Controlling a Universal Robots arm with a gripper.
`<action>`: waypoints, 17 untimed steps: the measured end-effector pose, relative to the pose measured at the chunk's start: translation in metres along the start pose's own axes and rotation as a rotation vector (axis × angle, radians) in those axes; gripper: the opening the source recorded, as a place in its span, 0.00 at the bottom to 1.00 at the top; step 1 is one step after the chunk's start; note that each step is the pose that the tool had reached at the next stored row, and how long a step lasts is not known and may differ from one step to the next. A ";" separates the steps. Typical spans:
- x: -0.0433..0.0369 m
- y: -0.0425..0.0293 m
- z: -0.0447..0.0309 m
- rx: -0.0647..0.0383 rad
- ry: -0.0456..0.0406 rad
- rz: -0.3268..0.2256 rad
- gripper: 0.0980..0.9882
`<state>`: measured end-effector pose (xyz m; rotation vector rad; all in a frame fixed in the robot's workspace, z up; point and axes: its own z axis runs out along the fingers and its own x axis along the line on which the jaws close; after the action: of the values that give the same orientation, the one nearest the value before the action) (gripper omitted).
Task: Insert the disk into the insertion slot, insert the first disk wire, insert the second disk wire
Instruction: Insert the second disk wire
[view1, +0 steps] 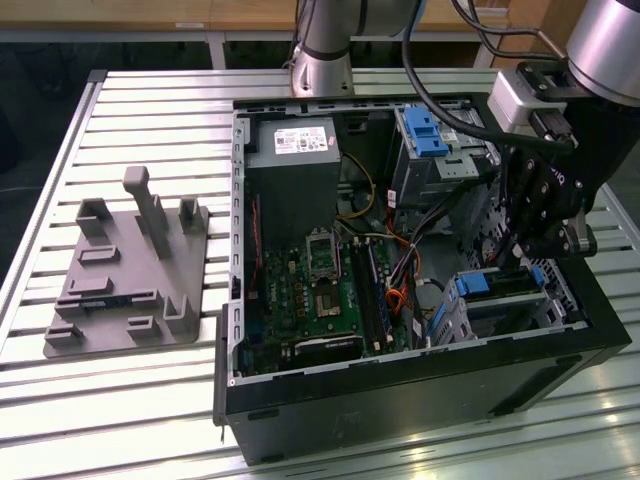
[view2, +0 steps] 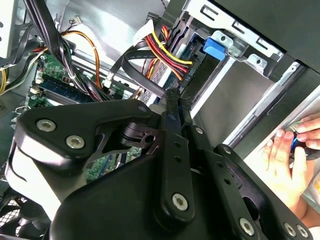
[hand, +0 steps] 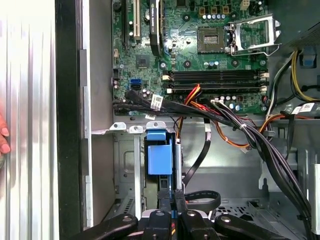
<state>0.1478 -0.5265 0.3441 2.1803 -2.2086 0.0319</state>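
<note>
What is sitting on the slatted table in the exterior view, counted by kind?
Computer case: 1
Grey holder plate: 1
Total: 2

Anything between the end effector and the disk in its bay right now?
Nothing visible. The end effector sits right at the disk in the insertion slot; a black cable loops beside it, not between them.
</note>
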 end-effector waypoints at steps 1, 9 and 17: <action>0.0000 0.0000 0.0005 0.000 0.0001 0.000 0.06; -0.0002 -0.0014 0.0040 0.000 0.0002 0.000 0.06; -0.0003 -0.0019 0.0065 0.000 0.0001 0.000 0.06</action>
<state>0.1496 -0.5265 0.3376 2.1803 -2.2085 0.0321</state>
